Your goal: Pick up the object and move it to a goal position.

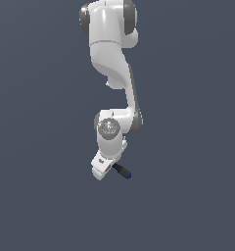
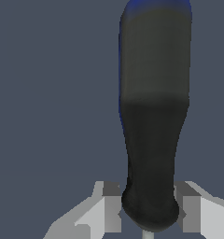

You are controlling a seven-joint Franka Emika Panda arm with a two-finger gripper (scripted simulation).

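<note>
Gripper (image 2: 149,205) clamped on the screwdriver (image 2: 153,116) at the handle base — blue cap (image 1: 128,175) sticking out toward the exterior view's right. Looks like transport step; next move needs a steady carry — goal marker not visible.

screwdriver (image 2: 153,140) between fingers (image 2: 109,205) | sticks out toward exterior view's right

The arm (image 1: 112,54) is showing glossy white shells with darker grey matt joints. The screwdriver (image 2: 153,116) is looking matt and smooth: a black handle, a blue cap at its far end, a pale metallic shaft stub beside the gripper (image 2: 149,207).
</note>
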